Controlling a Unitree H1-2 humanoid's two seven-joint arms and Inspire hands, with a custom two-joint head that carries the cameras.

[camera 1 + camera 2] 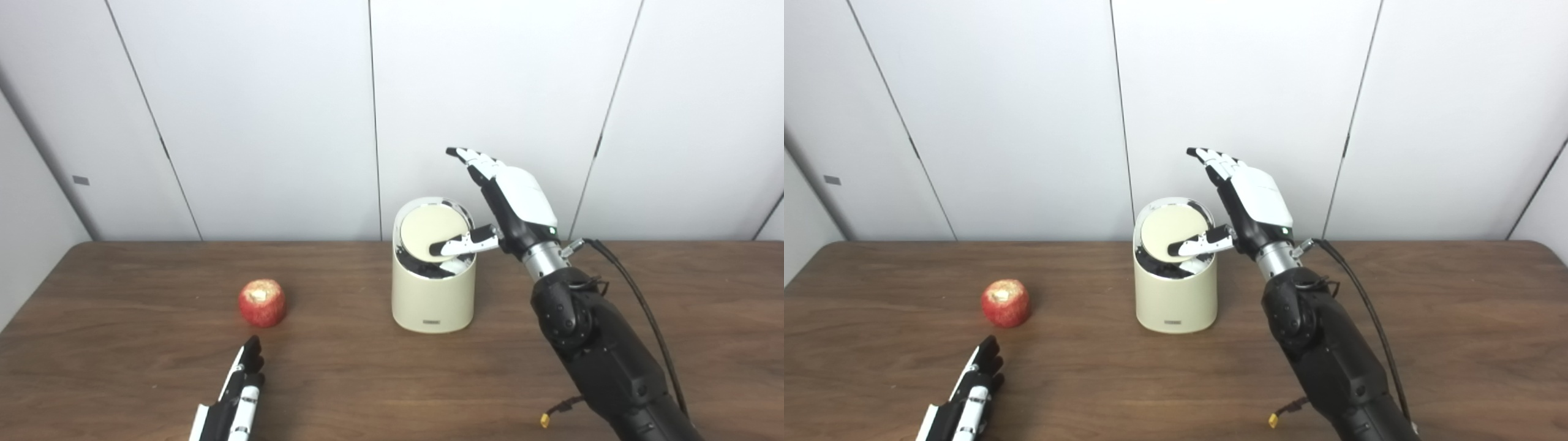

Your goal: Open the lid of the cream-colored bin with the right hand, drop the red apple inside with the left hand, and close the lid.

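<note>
Left hand (236, 398) flat near apple (262, 302), right hand (508, 202) thumb on lid (429, 231)

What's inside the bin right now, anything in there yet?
The lid is closed, with the right hand's thumb on it. The inside of the bin is hidden. The apple sits on the table.

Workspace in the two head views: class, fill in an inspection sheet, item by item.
Surface: brown wooden table, bare apart from the job's things.
Job's things: cream bin, lid closed; red apple on the table, pale on top.
Clutter: nothing seen.
Hands: right robot hand open, thumb on the lid; left robot hand open, near the apple.
Cables: black cable along right arm.
Surroundings: white wall panels.
</note>
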